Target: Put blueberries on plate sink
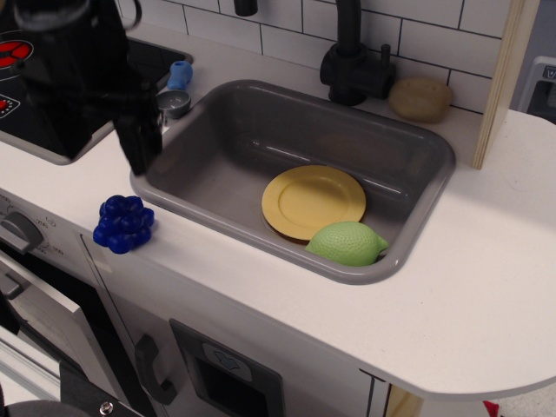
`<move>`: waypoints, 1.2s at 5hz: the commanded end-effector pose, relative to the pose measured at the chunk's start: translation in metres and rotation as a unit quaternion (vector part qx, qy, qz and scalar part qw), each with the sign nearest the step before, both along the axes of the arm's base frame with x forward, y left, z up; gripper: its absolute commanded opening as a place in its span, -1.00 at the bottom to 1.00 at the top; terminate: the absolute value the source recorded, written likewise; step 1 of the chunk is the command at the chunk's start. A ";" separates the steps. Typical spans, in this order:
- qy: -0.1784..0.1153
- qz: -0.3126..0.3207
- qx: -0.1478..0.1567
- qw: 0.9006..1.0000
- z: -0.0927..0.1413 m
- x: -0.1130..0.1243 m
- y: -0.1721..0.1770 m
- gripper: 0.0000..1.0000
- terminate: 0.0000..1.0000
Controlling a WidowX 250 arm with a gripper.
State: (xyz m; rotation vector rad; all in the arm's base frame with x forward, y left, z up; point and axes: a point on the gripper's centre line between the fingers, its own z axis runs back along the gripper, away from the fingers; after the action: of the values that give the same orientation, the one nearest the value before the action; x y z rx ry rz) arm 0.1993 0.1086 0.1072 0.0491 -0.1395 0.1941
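I hang above the counter's left edge, my gripper (130,143) blurred and dark; my jaws are spread wide. The blueberries (124,224) sit on the counter near its front edge, just outside the sink (417,143), untouched. The plate (314,201) lies in the sink with a lime (347,243) touching its rim. A misjudged descent could nudge the berries off the edge.
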 end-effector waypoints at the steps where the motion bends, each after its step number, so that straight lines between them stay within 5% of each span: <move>1: -0.024 -0.023 0.027 0.999 -0.010 -0.009 0.002 1.00 -1.00; 6: -0.038 -0.004 0.063 0.997 -0.052 -0.004 0.005 1.00 -1.00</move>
State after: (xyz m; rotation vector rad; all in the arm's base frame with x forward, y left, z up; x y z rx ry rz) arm 0.1932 0.1103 0.0497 0.1598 -0.2125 0.1813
